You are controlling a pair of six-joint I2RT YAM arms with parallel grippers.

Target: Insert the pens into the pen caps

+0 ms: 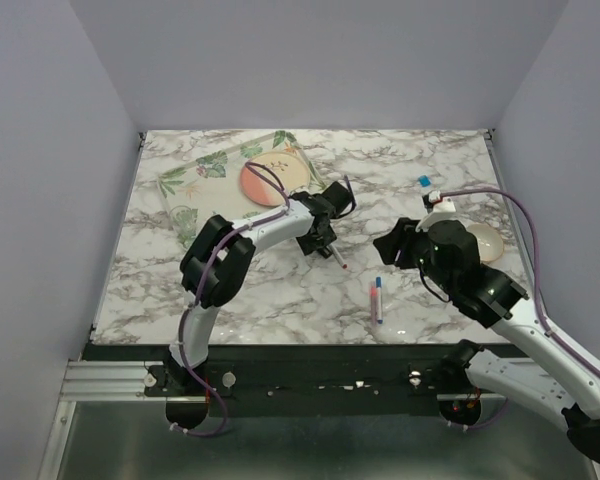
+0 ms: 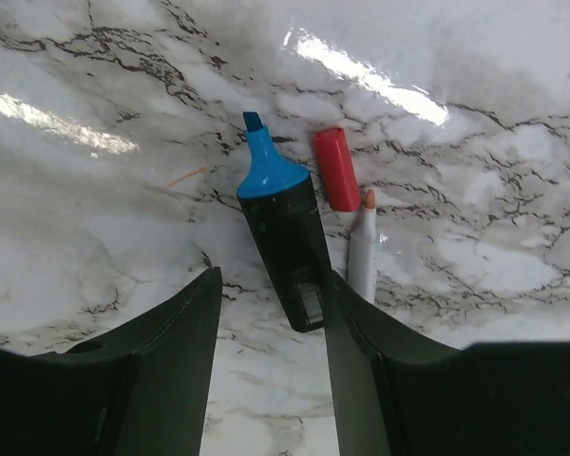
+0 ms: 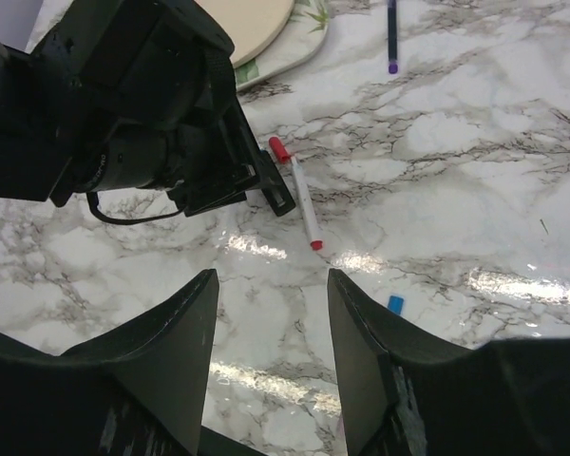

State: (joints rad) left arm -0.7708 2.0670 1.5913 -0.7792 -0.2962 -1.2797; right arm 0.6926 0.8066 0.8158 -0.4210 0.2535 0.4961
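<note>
Two things matter here. First, the chunky dark marker lies flat on the desk with its butt end between the left fingers. Its long axis runs almost straight out from them, blue tip pointing away and leaning slightly left. Left fingers stand apart, gripping nothing; the marker sits hard against the right-hand one in the wrist view, with a clear gap on the other side. Second, the red cap lies just beside the marker's blue collar, roughly parallel. White pen has its tip nearly touching that cap. Right fingers are wide, empty and well apart across the desk. My read: left arm is nearer, and a straight close would pinch the marker across its axis.
</note>
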